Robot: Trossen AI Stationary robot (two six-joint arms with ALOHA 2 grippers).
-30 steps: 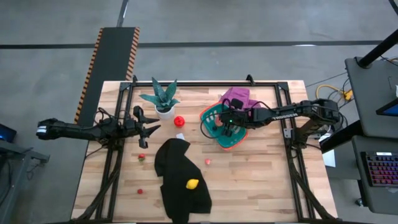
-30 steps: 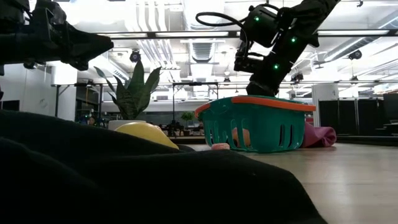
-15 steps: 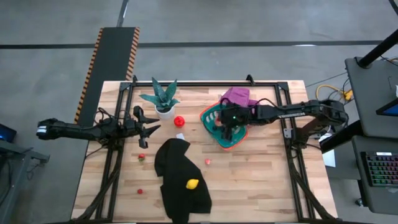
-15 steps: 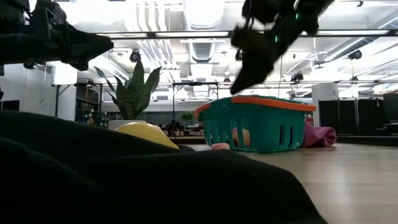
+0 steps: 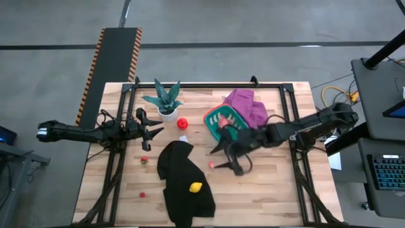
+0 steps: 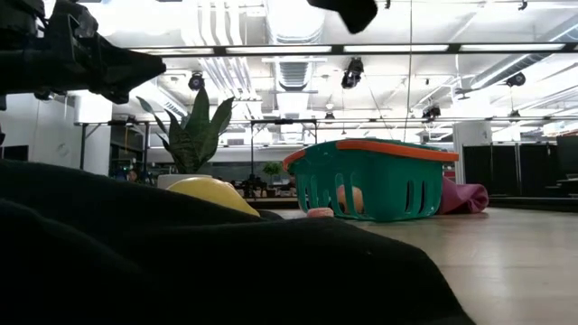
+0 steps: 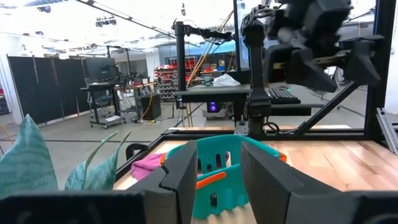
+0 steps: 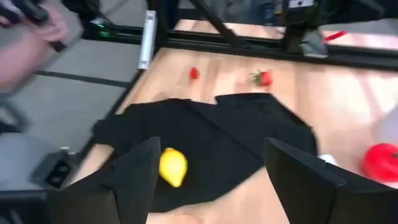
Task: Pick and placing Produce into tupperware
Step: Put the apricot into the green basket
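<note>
Right gripper [image 5: 223, 158] now off the tupperware [image 5: 221, 121], spread wide over the pink produce [image 5: 211, 164] at frame centre. Left gripper [image 5: 154, 131] at left, spread, idle.

Bare desk [image 5: 266, 190] lies open at four o'clock from the black cloth [image 5: 183, 180]; the cloth covers the near middle; the potted plant [image 5: 163, 101] stands tall at eleven o'clock; the teal tupperware [image 5: 218, 120] and purple cloth [image 5: 243, 104] block one o'clock; the right hand [image 5: 229, 155] hangs spread between tupperware and cloth.
</note>
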